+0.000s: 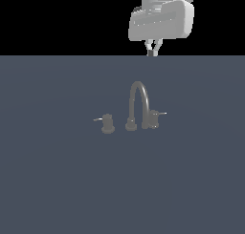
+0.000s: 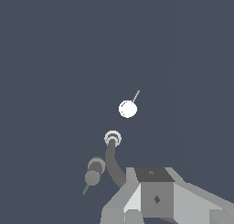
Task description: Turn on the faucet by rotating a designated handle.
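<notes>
The faucet (image 1: 138, 104) is a dull-grey set with an arched spout between two short knobs. The handle (image 1: 153, 119) is the knob at the exterior view's right, and its thin pale lever (image 1: 162, 113) points right. In the wrist view the handle (image 2: 128, 109) shows from above as a bright round cap, with the spout's base (image 2: 112, 138) near it. My gripper (image 1: 152, 51) hangs high above the handle and touches nothing. Its fingertips meet, so it is shut and empty. The wrist view shows only its fingers (image 2: 156, 198).
The twin knob (image 1: 108, 123), with a wider foot and a lever pointing left, stands at the exterior view's left of the spout. It also shows in the wrist view as a grey knob (image 2: 94, 170). The whole set stands on a flat blue-grey surface (image 1: 57, 180).
</notes>
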`<state>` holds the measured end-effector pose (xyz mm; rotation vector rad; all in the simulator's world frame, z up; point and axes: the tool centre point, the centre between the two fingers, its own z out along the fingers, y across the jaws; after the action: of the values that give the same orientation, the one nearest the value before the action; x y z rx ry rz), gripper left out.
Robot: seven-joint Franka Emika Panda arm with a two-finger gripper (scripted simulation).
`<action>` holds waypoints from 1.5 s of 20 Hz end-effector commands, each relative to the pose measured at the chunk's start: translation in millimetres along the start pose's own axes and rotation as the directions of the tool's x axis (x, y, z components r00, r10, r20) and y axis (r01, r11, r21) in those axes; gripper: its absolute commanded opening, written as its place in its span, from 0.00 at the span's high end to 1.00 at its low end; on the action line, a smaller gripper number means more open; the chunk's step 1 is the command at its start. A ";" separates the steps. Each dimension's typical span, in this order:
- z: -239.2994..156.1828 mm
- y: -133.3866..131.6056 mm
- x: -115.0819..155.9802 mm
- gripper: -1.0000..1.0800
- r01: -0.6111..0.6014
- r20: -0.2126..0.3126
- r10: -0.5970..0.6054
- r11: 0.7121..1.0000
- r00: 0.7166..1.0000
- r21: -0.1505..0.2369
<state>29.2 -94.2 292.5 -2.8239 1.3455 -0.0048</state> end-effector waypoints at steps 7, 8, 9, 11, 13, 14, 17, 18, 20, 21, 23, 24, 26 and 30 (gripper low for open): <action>83.1 -12.9 42.7 1.00 -0.191 -0.004 0.191 0.982 0.982 -0.006; 93.5 -13.7 47.0 1.00 -0.213 -0.005 0.213 0.977 0.977 -0.007; 104.0 -14.3 51.2 1.00 -0.235 -0.005 0.235 0.972 0.972 -0.007; 125.4 -15.0 59.0 1.00 -0.278 -0.006 0.278 0.961 0.961 -0.008; 145.5 -15.1 65.6 1.00 -0.317 -0.007 0.317 0.948 0.948 -0.009; 154.8 -15.0 68.5 1.00 -0.335 -0.007 0.335 0.942 0.942 -0.009; 179.7 -14.1 75.4 1.00 -0.381 -0.008 0.381 0.924 0.924 -0.010; 186.9 -13.7 77.2 1.00 -0.394 -0.008 0.394 0.919 0.919 -0.010; 199.8 -12.9 80.2 1.00 -0.417 -0.008 0.417 0.909 0.909 -0.010; 205.3 -12.4 81.4 1.00 -0.427 -0.008 0.427 0.904 0.904 -0.010; 214.7 -11.6 83.4 1.00 -0.444 -0.009 0.444 0.896 0.896 -0.010; 218.6 -11.3 84.2 1.00 -0.450 -0.009 0.450 0.893 0.893 -0.010; 224.5 -10.7 85.3 1.00 -0.460 -0.009 0.460 0.888 0.888 -0.010; 229.2 -10.1 86.2 1.00 -0.469 -0.009 0.469 0.883 0.883 -0.011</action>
<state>92.8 -152.0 64.2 -2.4301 1.9922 0.0020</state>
